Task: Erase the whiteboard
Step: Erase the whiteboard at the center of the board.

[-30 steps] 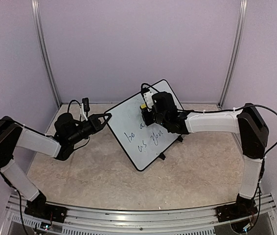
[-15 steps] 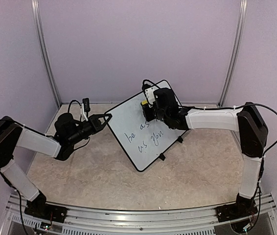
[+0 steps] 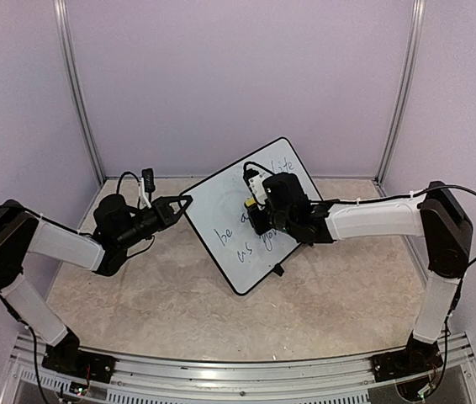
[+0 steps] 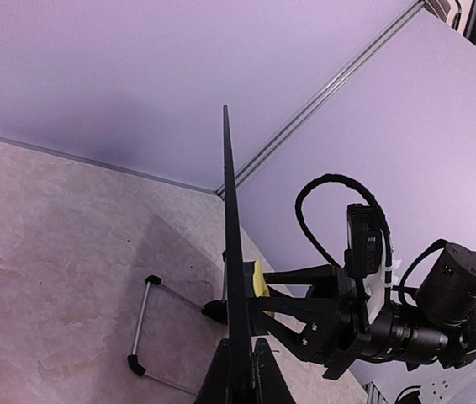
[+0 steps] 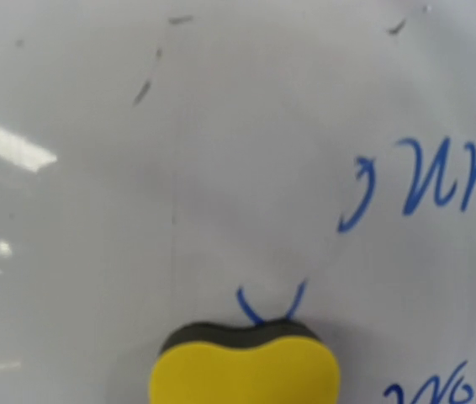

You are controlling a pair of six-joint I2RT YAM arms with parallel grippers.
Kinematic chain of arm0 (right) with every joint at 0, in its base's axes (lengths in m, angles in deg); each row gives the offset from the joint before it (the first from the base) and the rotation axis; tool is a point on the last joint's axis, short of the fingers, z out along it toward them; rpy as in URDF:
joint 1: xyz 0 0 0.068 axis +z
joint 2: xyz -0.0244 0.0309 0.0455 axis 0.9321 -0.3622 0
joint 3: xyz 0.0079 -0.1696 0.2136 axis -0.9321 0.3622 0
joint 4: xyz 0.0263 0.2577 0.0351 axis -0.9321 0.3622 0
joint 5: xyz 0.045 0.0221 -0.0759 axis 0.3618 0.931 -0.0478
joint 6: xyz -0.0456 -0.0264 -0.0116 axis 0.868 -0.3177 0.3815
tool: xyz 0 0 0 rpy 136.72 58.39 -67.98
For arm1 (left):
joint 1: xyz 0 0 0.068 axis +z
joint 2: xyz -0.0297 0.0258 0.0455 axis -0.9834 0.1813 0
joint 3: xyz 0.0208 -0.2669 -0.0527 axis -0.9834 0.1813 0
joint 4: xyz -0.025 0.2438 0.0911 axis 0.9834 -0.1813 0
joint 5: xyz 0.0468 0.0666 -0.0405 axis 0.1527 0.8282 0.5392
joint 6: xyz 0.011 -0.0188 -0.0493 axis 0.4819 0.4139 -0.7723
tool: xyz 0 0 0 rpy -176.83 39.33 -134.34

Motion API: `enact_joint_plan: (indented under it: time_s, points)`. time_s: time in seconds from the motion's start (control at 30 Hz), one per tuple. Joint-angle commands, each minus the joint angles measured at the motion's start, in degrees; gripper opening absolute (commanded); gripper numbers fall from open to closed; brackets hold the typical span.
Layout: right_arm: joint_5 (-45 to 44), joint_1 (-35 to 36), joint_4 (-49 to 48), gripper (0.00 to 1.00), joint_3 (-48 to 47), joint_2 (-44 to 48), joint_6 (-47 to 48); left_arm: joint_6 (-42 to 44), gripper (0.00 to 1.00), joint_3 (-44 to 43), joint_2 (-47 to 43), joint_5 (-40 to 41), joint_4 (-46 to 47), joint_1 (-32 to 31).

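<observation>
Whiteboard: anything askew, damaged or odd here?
No damage. The whiteboard sits skewed on the table, its corner pinched in the left gripper, the right gripper pressing a yellow eraser on its face. Blue writing and faint smudges show.

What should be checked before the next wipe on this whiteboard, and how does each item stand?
1. Hold of the left gripper on the whiteboard edge: ok, shut on it.
2. Hold of the right gripper on the sponge: ok.
3. Contact of sponge with the board face: ok.
4. Feet of the wire stand on the table: ok.
5. Board wiped clean: not ok, blue writing beside the sponge.
</observation>
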State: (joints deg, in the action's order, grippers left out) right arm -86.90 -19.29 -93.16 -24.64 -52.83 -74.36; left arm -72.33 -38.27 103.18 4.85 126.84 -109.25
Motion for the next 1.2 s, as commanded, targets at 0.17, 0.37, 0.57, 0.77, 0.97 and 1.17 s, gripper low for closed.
enact_joint_plan:
  time_s: [0.17, 0.37, 0.57, 0.77, 0.97, 1.17]
  points:
    - [-4.15, -0.17, 8.43, 0.10, -1.41, -2.79, 0.79, 2.18, 0.00, 0.03, -1.83, -6.66, 5.39, -1.16]
    - [-3.53, -3.14, 7.88, 0.11, -7.05, -5.21, 1.26, 2.30, 0.00, 0.30, -2.04, -6.65, 5.37, -1.16]
    - [-1.02, -5.56, 6.83, 0.11, -11.10, -7.10, 1.79, 2.31, 0.00, 0.29, -2.06, -6.62, 5.42, -1.16]
    - [2.52, -5.51, 6.59, 0.11, -10.66, -7.11, 1.42, 2.34, 0.00, 0.27, -1.94, -6.54, 5.41, -1.16]
    - [5.20, -3.09, 1.71, 0.11, -3.35, -4.00, 0.92, 2.18, 0.00, 0.14, -1.60, -6.65, 5.76, -1.16]
    - [7.19, -2.89, 1.17, 0.13, -4.58, -4.07, -0.65, 1.81, 0.00, 0.18, -1.12, -6.87, 6.15, -1.23]
